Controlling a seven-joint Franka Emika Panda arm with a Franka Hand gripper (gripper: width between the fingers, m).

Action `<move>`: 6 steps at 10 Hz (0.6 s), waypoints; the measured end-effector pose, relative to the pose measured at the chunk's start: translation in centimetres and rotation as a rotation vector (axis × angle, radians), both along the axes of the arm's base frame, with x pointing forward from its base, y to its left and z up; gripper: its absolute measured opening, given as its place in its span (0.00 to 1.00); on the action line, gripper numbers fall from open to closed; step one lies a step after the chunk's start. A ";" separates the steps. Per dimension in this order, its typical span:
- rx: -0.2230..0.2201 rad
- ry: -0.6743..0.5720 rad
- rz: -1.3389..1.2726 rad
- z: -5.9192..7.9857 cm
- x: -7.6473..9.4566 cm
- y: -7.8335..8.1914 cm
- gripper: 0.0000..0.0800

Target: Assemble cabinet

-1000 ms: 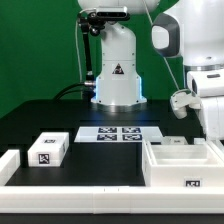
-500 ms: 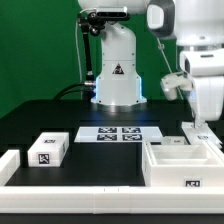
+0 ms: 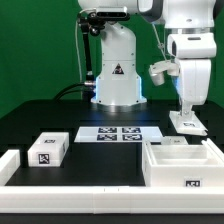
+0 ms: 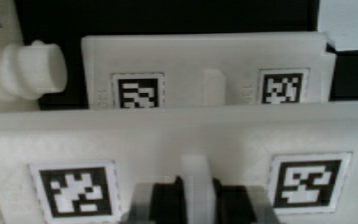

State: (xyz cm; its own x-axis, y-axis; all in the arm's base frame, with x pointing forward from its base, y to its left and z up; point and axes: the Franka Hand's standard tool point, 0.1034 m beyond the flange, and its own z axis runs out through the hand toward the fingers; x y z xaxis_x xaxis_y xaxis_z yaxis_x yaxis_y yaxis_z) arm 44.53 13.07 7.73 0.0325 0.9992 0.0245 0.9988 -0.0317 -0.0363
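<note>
The cabinet body [image 3: 166,175], a large white open box with a small tag on its front, stands at the front of the exterior view's right. My gripper [image 3: 187,110] hangs just behind and above it, shut on a small white tagged panel [image 3: 188,123] that is held clear of the table. In the wrist view my dark fingers [image 4: 165,200] close on the thin raised rib on that panel's face, between its two tags; the gripper [image 4: 197,198] sits at its middle. Beyond it lies another white part [image 4: 202,60] with two tags, and to its left a separate part with a round knob [image 4: 34,70].
A small white tagged block [image 3: 47,150] sits at the exterior view's left. The marker board [image 3: 120,133] lies in the middle. A long low white bar [image 3: 75,172] runs along the front edge. The robot base [image 3: 118,75] stands behind.
The arm has swung toward the exterior view's left from the right edge. The gripper and the white panel in it have risen a little.
</note>
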 end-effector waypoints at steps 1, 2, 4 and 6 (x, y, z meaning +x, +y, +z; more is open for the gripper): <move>0.000 0.000 -0.001 0.0 0.0 0.0 0.08; 0.000 0.001 -0.001 -0.1 0.0 -0.1 0.08; 0.002 0.005 -0.003 -0.5 0.2 -0.5 0.08; 0.005 0.008 -0.013 -0.8 0.6 -0.6 0.08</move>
